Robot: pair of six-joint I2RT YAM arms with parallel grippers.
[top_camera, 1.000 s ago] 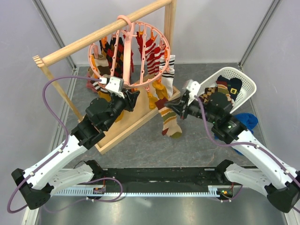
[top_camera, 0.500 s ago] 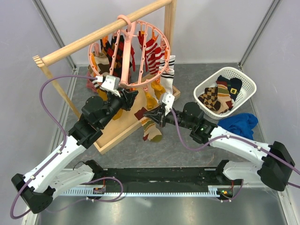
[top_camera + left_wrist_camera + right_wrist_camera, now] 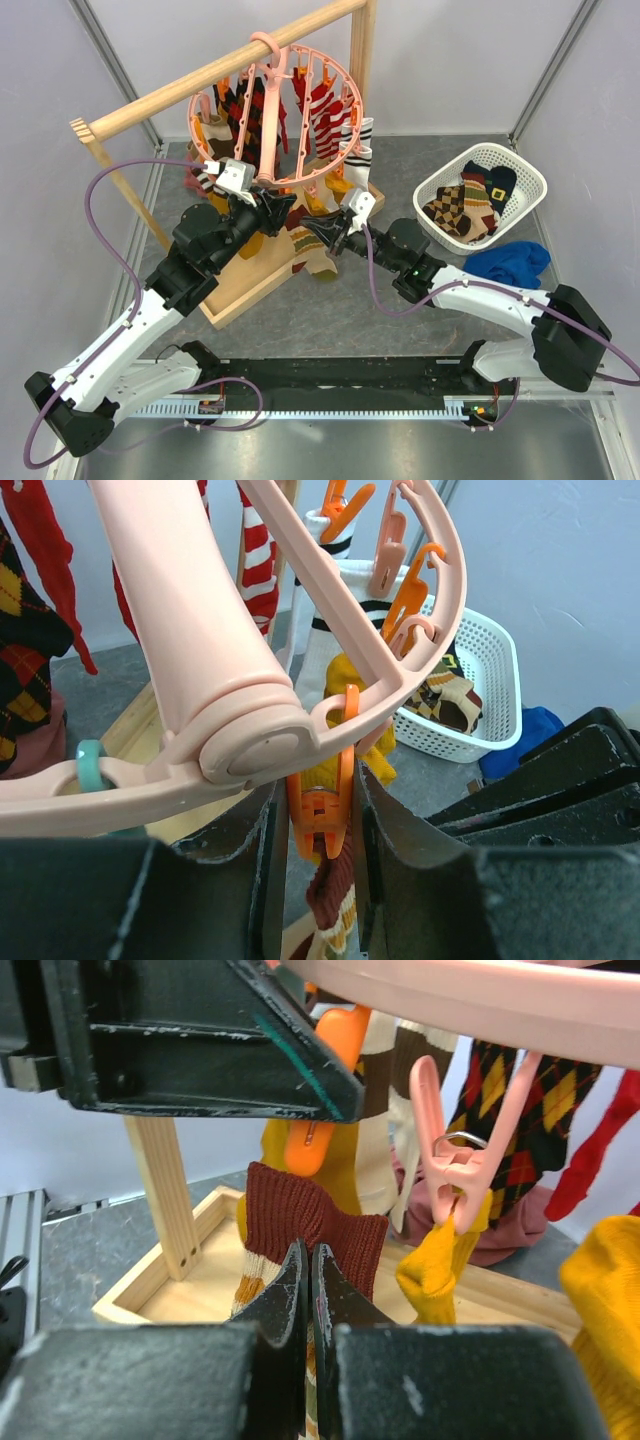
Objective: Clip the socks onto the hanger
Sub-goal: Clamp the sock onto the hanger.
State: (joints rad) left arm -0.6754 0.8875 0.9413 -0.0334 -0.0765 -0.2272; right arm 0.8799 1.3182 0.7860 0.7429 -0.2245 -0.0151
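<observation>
The salmon-pink round hanger (image 3: 268,110) hangs from the wooden rail with several patterned socks (image 3: 325,115) clipped to it. My left gripper (image 3: 278,207) is under the ring's near edge. In the left wrist view its jaws (image 3: 315,795) are closed round an orange clip (image 3: 320,815) hanging from the ring (image 3: 200,630). My right gripper (image 3: 312,228) is shut on a striped sock with a maroon cuff (image 3: 312,255). It holds the cuff (image 3: 300,1210) just under that orange clip (image 3: 322,1110). The cuff also shows below the clip in the left wrist view (image 3: 330,900).
A white basket (image 3: 532,185) with more socks stands at the right, and a blue cloth (image 3: 510,262) lies in front of it. The wooden rail (image 3: 230,65) stands on a wooden base frame (image 3: 255,285). A pink clip (image 3: 455,1175) holds a mustard sock beside the cuff.
My right arm has swung left with the striped sock, from near the basket to under the hanger beside my left gripper. My left gripper has stayed closed on the orange clip.
</observation>
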